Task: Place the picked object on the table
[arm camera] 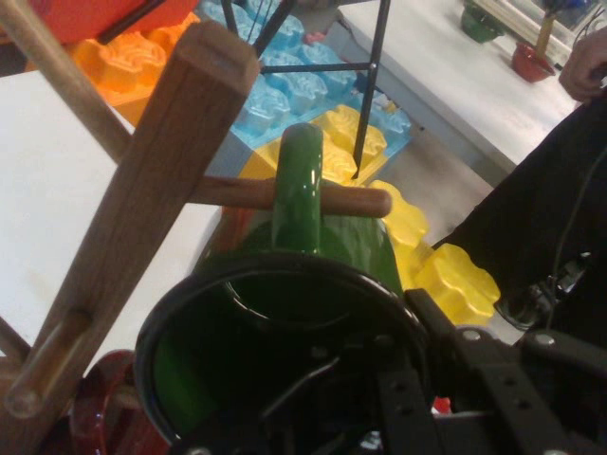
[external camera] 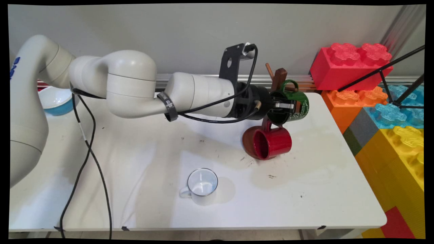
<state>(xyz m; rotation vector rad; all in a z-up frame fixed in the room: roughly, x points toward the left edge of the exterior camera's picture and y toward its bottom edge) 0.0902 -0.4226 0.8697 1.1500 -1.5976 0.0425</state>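
Note:
My gripper reaches right to a wooden mug tree at the table's far right and is shut on the rim of a dark green mug. One finger is inside the mug and the other outside. In the hand view the green mug lies on its side, and its handle is looped over a wooden peg of the tree's slanted post. My gripper clamps the mug's right rim. A red mug hangs on its side just below, and its rim shows in the hand view.
A white enamel mug stands upright on the white table near the front middle. A blue bowl sits at the far left. Big toy blocks and a black tripod stand off the right edge.

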